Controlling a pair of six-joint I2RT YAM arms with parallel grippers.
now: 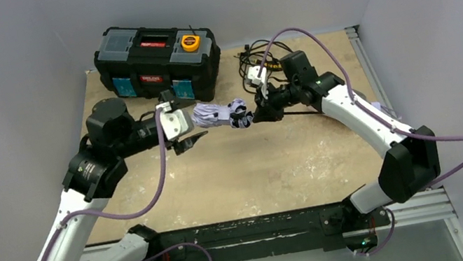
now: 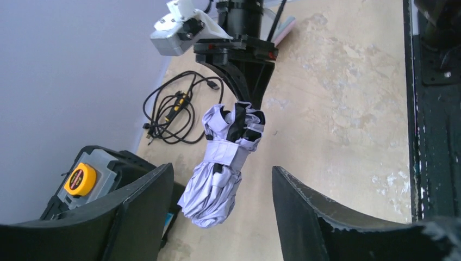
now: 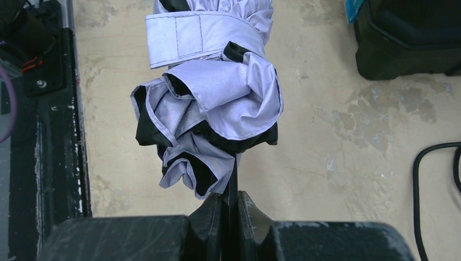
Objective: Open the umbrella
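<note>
The wrap strap [image 3: 201, 38] should be peeled loose by the left fingers [image 2: 136, 209] before any pull is made. The umbrella [image 1: 220, 114] is held in the air just in front of the toolbox [image 1: 157, 61], with its shaft [image 3: 232, 190] clamped between the right fingers [image 3: 211, 213]. Its free end is flanked, apparently untouched, by the spread left fingers.

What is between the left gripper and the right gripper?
The folded umbrella, held by the shut right gripper; the open left gripper flanks its other end. Seen in top view.

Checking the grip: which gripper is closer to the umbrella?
Right. The right gripper is shut on the umbrella, at its black shaft; the left gripper is open just off its other end.
</note>
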